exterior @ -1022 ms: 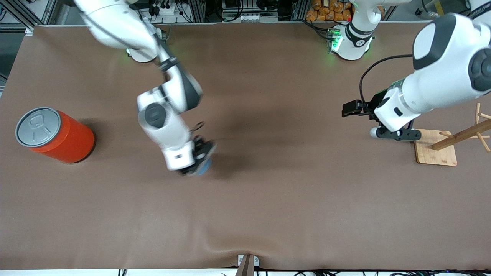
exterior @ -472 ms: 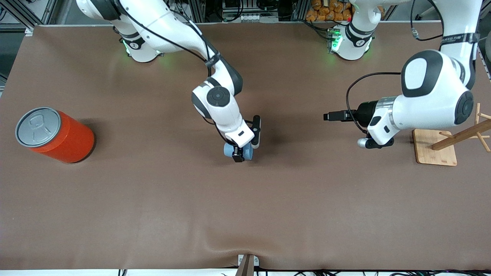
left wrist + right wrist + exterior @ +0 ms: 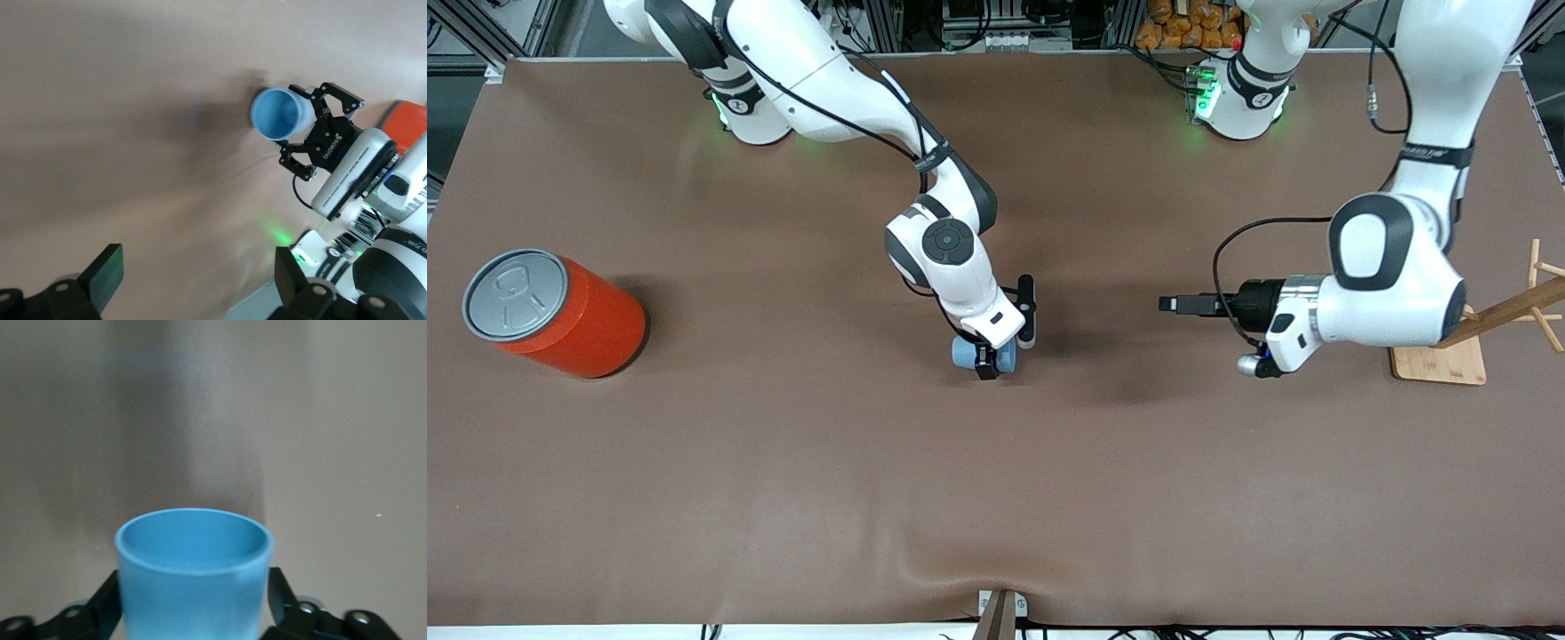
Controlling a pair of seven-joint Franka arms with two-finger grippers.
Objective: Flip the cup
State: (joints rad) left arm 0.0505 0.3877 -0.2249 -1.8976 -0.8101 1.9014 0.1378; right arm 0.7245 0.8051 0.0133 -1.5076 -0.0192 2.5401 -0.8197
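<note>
Brown tabletop (image 3: 783, 498) mostly bare, orange can (image 3: 556, 313) at the right arm's end. Mid-table, right hand (image 3: 992, 357) clamped across the cup (image 3: 971, 353), long axis level, mouth facing the left arm's end. Left hand (image 3: 1178, 305) well apart, fingers spread, holding nothing, moving in towards the cup.

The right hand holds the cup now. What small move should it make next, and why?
Probably the right hand should hold the cup steady for the left hand to take. Its fingers are shut on the cup over the middle of the table, and the right wrist view shows the cup's mouth open to the camera, so the turn looks half done. The left hand approaches, open, apart from it.
</note>
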